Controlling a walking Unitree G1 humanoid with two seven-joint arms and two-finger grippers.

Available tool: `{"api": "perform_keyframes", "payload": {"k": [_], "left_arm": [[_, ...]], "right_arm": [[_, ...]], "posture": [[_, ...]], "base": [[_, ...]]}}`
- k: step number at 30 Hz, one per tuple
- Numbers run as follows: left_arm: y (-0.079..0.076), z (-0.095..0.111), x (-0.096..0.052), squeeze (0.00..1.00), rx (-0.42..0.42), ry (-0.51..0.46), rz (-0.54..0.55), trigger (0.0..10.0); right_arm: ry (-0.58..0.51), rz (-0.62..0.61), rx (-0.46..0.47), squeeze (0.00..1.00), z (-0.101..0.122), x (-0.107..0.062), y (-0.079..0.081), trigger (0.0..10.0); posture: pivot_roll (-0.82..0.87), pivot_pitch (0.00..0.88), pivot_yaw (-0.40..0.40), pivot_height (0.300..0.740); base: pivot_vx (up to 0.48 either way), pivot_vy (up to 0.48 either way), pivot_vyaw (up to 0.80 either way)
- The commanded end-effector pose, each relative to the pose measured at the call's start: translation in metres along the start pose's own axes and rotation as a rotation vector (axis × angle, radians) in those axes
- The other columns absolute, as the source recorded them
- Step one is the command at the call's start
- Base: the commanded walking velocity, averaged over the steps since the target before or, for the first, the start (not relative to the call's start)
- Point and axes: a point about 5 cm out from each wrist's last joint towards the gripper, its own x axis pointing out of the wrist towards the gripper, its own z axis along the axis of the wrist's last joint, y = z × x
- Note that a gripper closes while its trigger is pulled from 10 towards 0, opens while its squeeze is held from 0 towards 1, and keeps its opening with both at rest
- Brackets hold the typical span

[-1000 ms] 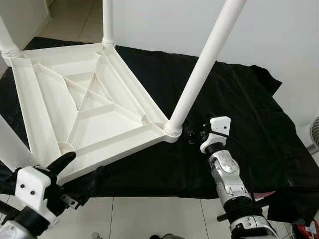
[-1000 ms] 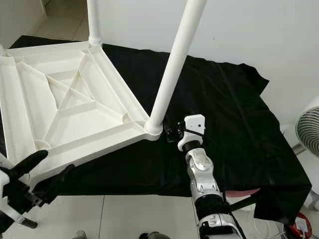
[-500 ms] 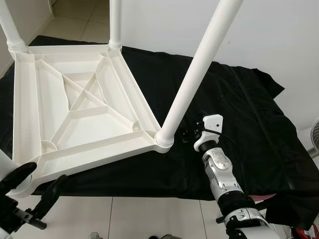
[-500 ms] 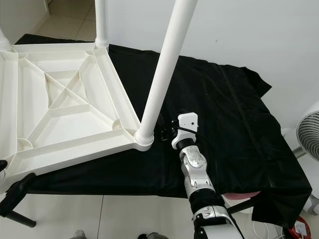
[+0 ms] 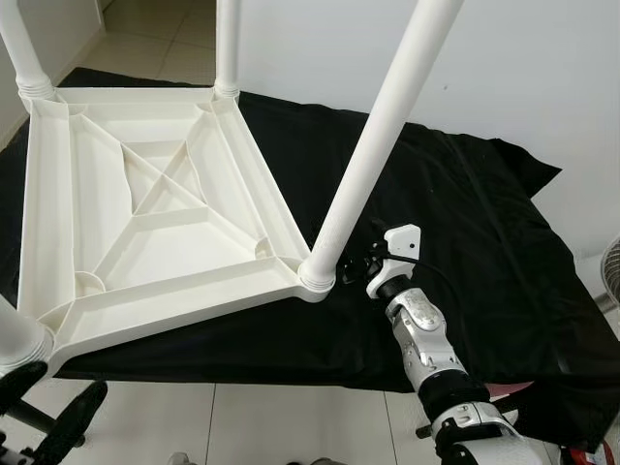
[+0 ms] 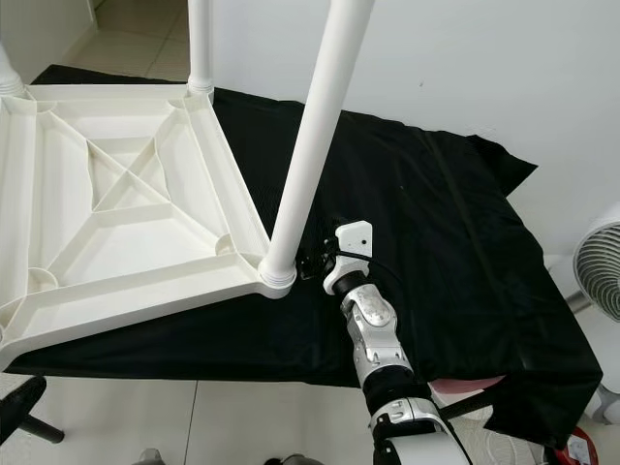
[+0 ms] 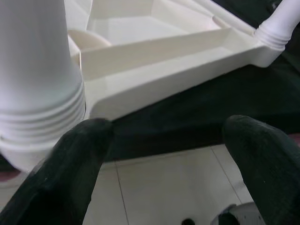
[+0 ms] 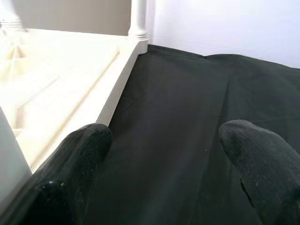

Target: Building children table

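Note:
A white plastic children's table lies upside down on a black cloth, with its ribbed underside facing up. Several white legs stand screwed into its corners: the near right leg, a far leg and the near left leg. My right gripper rests low on the cloth just right of the near right leg's base, open with nothing between its fingers. My left gripper hangs open over the floor below the near left corner, beside that leg's threaded collar.
A white wall stands behind the cloth. Tiled floor runs along the cloth's near edge. A fan stands at the far right, and a red object lies near the bottom right corner.
My left gripper has dropped down and back from the table's near left corner toward the floor. The right gripper stays by the leg's base. The view has shifted slightly.

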Motion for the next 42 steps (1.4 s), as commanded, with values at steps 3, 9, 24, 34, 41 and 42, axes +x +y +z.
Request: {"api": "perform_keyframes", "payload": {"k": [3, 9, 24, 34, 41, 42], "left_arm": [[-0.006, -0.012, -0.020, 0.00, -0.061, 0.049, -0.077, 10.0], [-0.005, -0.016, -0.032, 0.00, -0.083, 0.071, -0.031, 10.0], [0.050, -0.015, -0.052, 0.00, 0.078, 0.074, 0.297, 10.0], [0.066, 0.007, 0.002, 0.00, 0.176, -0.130, 0.392, 10.0], [0.052, 0.012, 0.031, 0.00, 0.175, -0.205, 0.325, 10.0], [0.052, 0.012, 0.031, 0.00, 0.175, -0.205, 0.325, 10.0]], "right_arm": [[0.049, -0.036, 0.005, 0.00, -0.008, -0.018, -0.020, 10.0], [0.056, -0.003, 0.006, 0.00, -0.007, -0.029, -0.029, 10.0], [0.103, 0.240, 0.045, 0.00, -0.001, -0.055, -0.030, 10.0], [0.127, 0.465, 0.062, 0.00, 0.016, -0.059, -0.015, 10.0], [0.135, 0.517, 0.056, 0.00, 0.022, -0.059, -0.016, 10.0], [0.135, 0.517, 0.056, 0.00, 0.022, -0.059, -0.016, 10.0]], "posture": [[0.31, 0.092, -0.183, 0.740], [0.31, 0.102, -0.197, 0.740], [0.30, 0.104, -0.185, 0.740], [0.27, 0.096, -0.168, 0.740], [0.25, 0.092, -0.166, 0.740], [0.25, 0.092, -0.166, 0.740]], "base": [[0.000, 0.000, 0.00], [0.000, 0.000, 0.00], [0.000, 0.000, 0.00], [0.000, 0.000, 0.00], [0.000, 0.000, 0.00], [0.000, 0.000, 0.00]]}}
